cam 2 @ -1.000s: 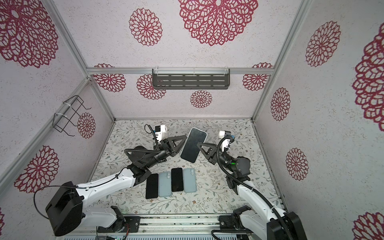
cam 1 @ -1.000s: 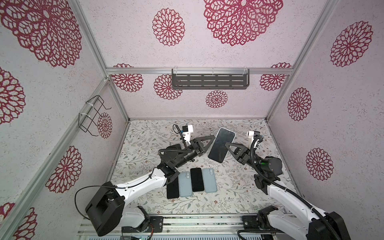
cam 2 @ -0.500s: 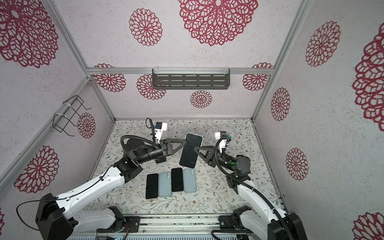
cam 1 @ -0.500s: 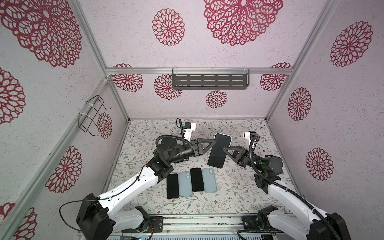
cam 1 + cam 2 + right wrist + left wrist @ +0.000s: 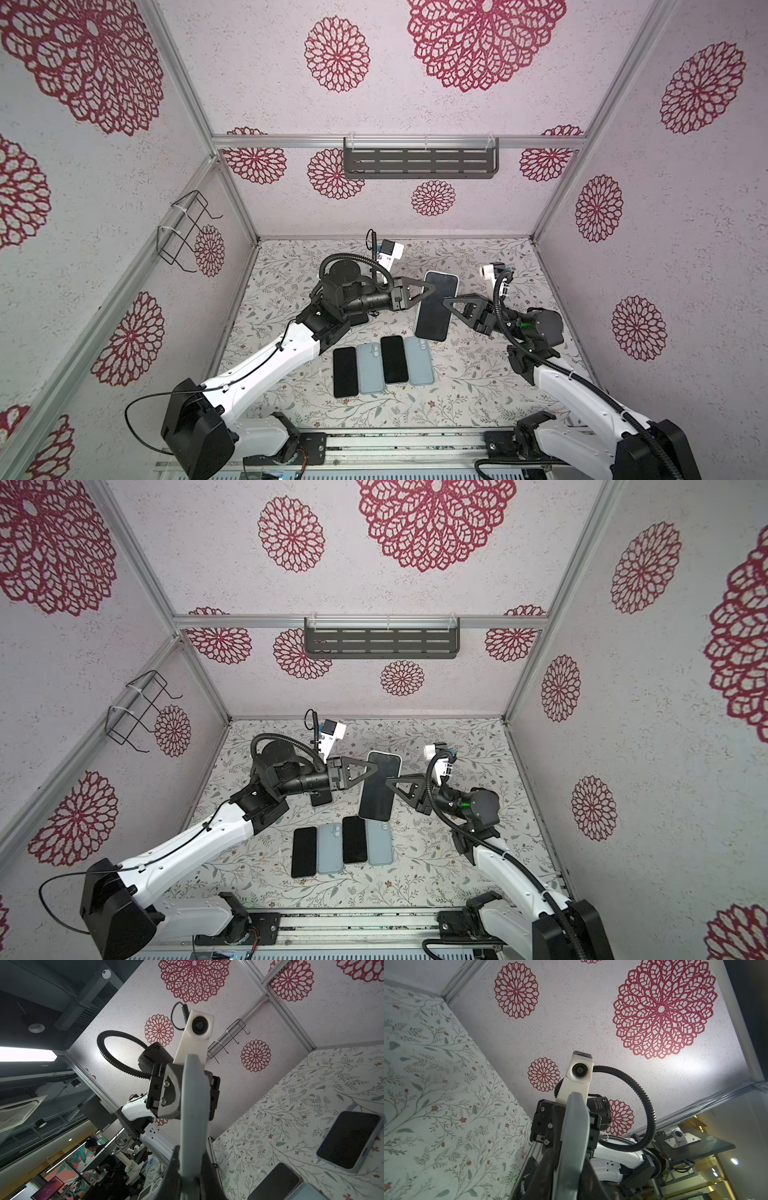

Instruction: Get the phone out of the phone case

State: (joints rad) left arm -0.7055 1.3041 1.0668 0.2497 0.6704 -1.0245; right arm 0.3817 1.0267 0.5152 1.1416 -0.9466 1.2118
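Observation:
The phone [image 5: 434,318] [image 5: 376,800], dark screen up, sits in a pale grey-blue phone case and hangs in the air over the middle of the table in both top views. My left gripper [image 5: 430,286] [image 5: 373,767] is closing on its left long edge near the far end. My right gripper [image 5: 446,300] [image 5: 388,780] is shut on the right long edge. Each wrist view shows the case [image 5: 574,1126] [image 5: 193,1105] edge-on, running between that gripper's [image 5: 569,1178] [image 5: 193,1167] dark fingers, and the screen is hidden there.
Below the held phone a row lies on the floral table: a black phone [image 5: 345,372], a blue case [image 5: 370,368], a black phone [image 5: 395,359] and a blue case [image 5: 419,361]. Another dark phone [image 5: 359,320] lies under my left arm. Walls close three sides.
My left gripper turned and is now closing on the phone's left edge. The phone came down and turned straighter in my right gripper.

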